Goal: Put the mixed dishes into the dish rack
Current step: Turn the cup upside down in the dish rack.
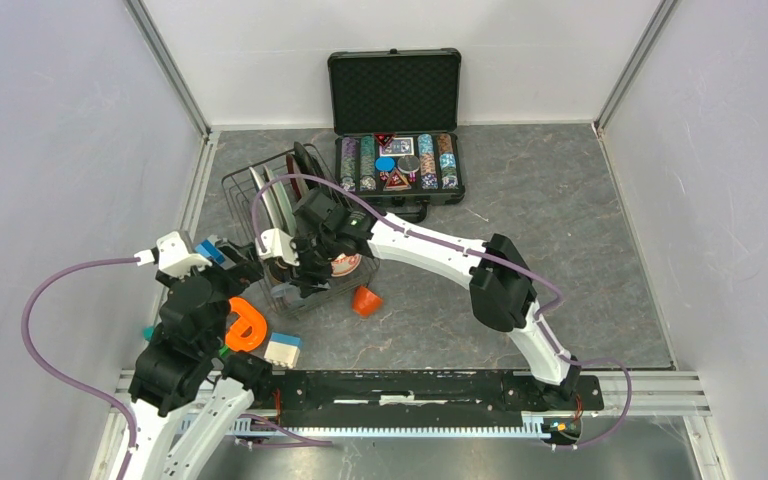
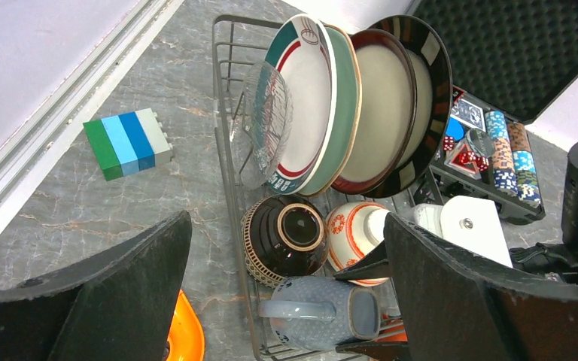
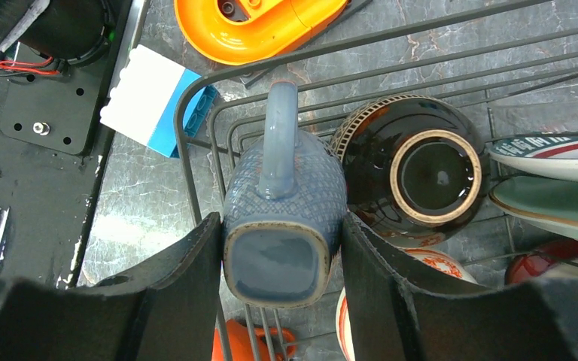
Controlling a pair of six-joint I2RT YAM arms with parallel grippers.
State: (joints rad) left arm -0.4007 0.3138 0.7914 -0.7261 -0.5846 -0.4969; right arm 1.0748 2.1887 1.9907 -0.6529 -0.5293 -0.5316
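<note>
The dish rack (image 1: 240, 185), a black wire basket, holds several upright plates (image 2: 312, 98), a dark-rimmed plate (image 2: 406, 98), a dark brown bowl (image 2: 286, 233) and a red-patterned bowl (image 2: 354, 229). My right gripper (image 3: 280, 226) is shut on a blue-grey mug (image 3: 286, 195) lying on its side at the rack's near end, handle pointing away from the bowls. The mug also shows in the left wrist view (image 2: 323, 308). My left gripper (image 2: 286, 222) is open and empty, hovering above the rack's left side. A small orange cup (image 1: 365, 300) sits on the table right of the rack.
An orange ring toy (image 1: 245, 325) and a white-and-blue block (image 1: 283, 347) lie just in front of the rack. A green-and-blue block (image 2: 128, 143) lies to its left. The open black case of poker chips (image 1: 395, 150) stands behind it.
</note>
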